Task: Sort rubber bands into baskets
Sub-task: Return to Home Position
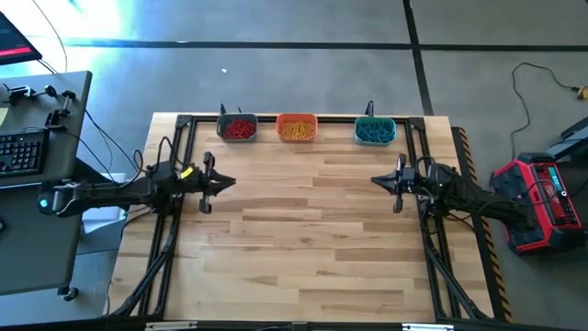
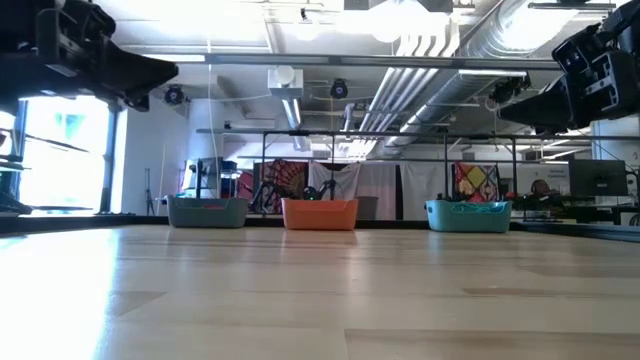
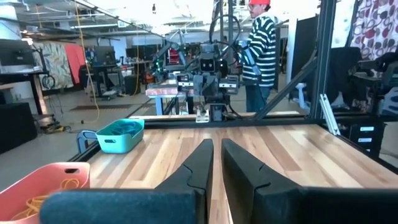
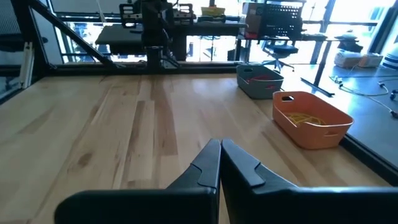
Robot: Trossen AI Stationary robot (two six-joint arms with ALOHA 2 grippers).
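Note:
Three baskets stand in a row at the table's far edge: a grey-blue one [image 1: 237, 127] with red rubber bands, an orange one [image 1: 296, 127] with yellow bands, a teal one [image 1: 375, 131] with blue bands. My left gripper [image 1: 230, 182] hovers shut and empty over the table's left side. My right gripper [image 1: 375, 180] hovers shut and empty over the right side. The fingertips show shut in the left wrist view [image 3: 216, 148] and the right wrist view [image 4: 220, 147]. No loose bands show on the table.
The wooden tabletop [image 1: 303, 239] lies between the arms. A black frame [image 1: 184, 124] runs along the far and side edges. A person in a striped top [image 3: 260, 50] stands beyond the table's right side. A desk with a keyboard [image 1: 23, 152] stands at the left.

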